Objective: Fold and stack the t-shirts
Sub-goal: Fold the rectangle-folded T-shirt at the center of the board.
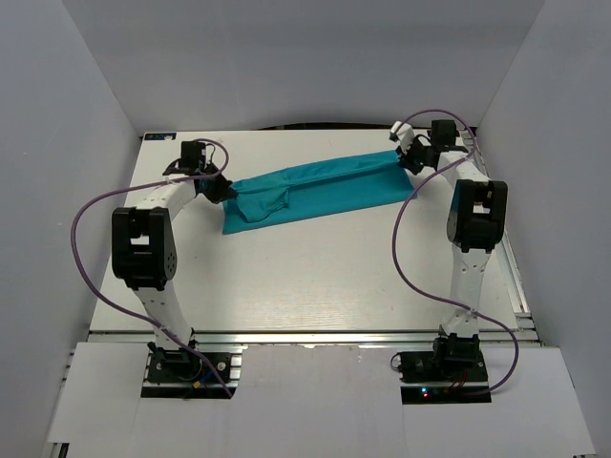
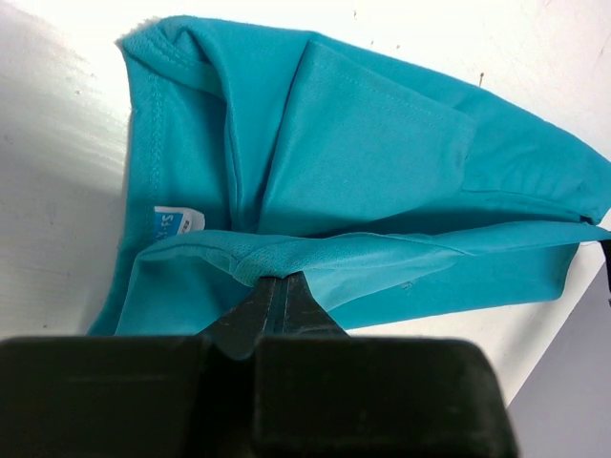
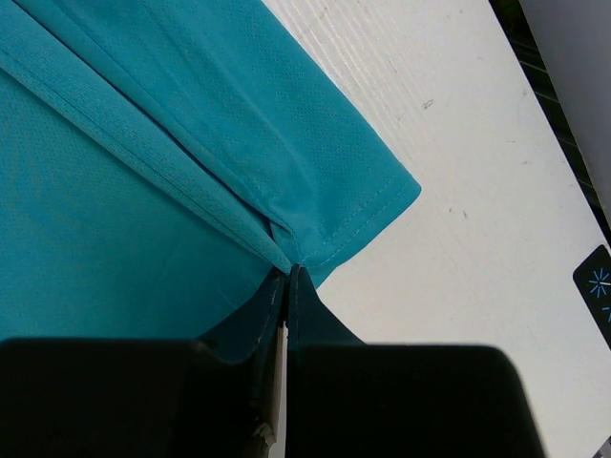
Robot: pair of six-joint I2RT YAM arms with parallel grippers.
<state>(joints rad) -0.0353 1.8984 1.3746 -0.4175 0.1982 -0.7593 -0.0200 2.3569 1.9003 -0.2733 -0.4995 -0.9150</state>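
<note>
One teal t-shirt point(image 1: 320, 191) lies folded into a long band across the far half of the white desk point(image 1: 315, 277). Two hands pinch it: the left hand point(image 2: 279, 284) clamped tight on a stitched edge at its left end, the right hand point(image 3: 289, 275) clamped on the right-end hem corner.

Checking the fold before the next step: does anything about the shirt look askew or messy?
Yes. The t-shirt lies as a band slanting across the table. Its end pinched by the left gripper is bunched and creased; the end in the right gripper is smooth. No damage shows.
</note>
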